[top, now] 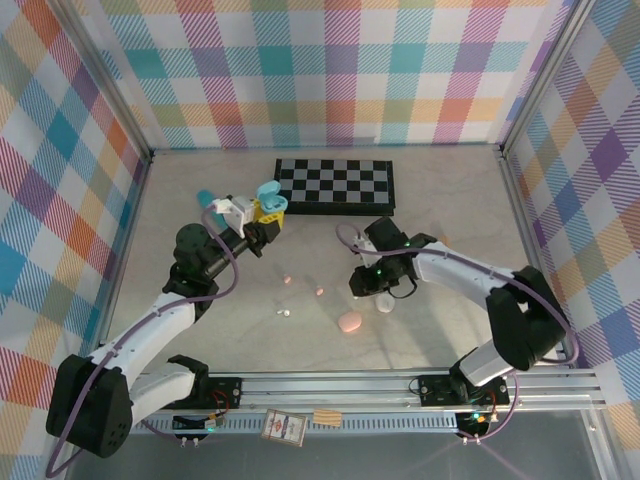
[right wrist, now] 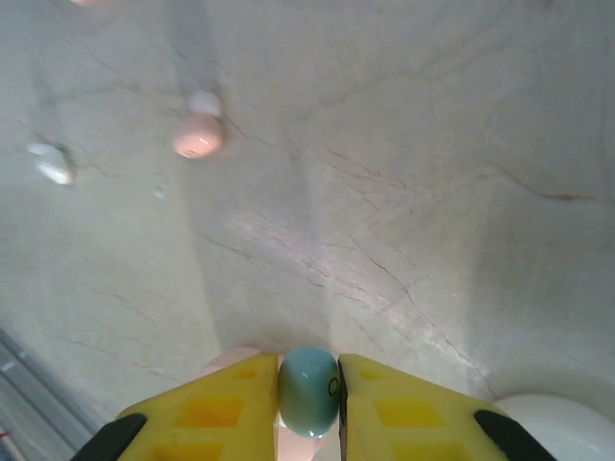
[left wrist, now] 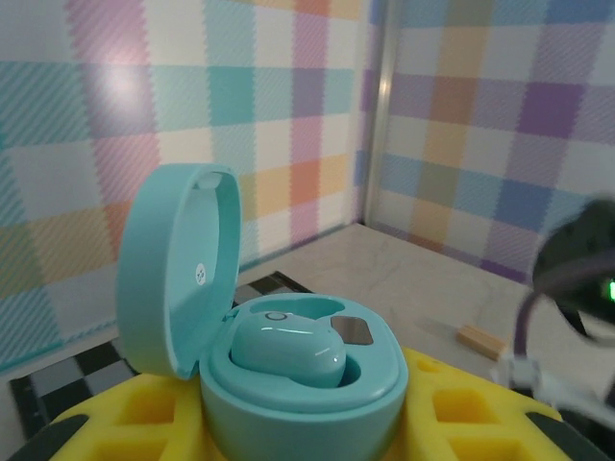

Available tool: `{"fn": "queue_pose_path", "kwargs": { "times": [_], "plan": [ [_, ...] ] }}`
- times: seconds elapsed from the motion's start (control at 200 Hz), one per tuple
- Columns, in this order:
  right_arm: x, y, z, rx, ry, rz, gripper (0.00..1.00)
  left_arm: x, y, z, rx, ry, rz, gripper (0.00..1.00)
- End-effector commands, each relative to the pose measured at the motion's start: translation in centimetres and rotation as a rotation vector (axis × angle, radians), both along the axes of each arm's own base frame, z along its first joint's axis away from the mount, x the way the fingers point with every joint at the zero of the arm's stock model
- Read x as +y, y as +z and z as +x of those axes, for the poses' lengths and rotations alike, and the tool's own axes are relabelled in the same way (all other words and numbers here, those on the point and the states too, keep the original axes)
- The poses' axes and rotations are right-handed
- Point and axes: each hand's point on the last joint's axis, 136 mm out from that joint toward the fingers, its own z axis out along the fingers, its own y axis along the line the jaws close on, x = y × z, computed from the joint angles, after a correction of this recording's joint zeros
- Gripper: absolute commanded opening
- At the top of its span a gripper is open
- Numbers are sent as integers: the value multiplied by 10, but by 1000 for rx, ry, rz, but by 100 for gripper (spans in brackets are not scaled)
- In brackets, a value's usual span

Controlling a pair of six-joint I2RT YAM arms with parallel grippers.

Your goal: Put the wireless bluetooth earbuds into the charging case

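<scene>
Earbud (right wrist: 307, 384) of pale teal plastic, bean-shaped, is clamped in the right hand (right wrist: 308, 403) over the marbled tabletop (right wrist: 384, 192). The open teal pebble-shaped charging case (left wrist: 288, 394), one matching bud (left wrist: 286, 351) seated inside, is gripped by the left hand (top: 268, 209).

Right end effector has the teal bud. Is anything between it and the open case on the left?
Nothing visible. The teal earbud sits pinched in the right end effector; the teal case is held lid-open, one slot free. Pink buds lie low on the table.
</scene>
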Motion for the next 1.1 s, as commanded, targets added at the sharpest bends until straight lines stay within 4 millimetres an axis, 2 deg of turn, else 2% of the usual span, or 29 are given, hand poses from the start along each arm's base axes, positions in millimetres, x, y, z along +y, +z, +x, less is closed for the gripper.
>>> {"fn": "queue_pose_path", "kwargs": {
  "times": [0.0,0.33,0.48,0.635,0.825,1.095],
  "plan": [
    [1,51,8,-110,11,32,22,-22,5,-16,-86,-125,40,25],
    [7,162,13,-340,51,176,22,-58,-9,-31,-66,-299,79,25],
    [18,196,18,-414,94,249,22,-74,-13,-44,-51,-408,89,25],
    [29,209,22,-432,131,290,22,-86,-14,-56,-33,-495,92,25],
    [39,210,21,-422,170,322,23,-99,-16,-66,-12,-577,102,25],
    [41,205,23,-412,175,324,23,-108,-17,-72,-3,-626,105,25]
  ]
}}
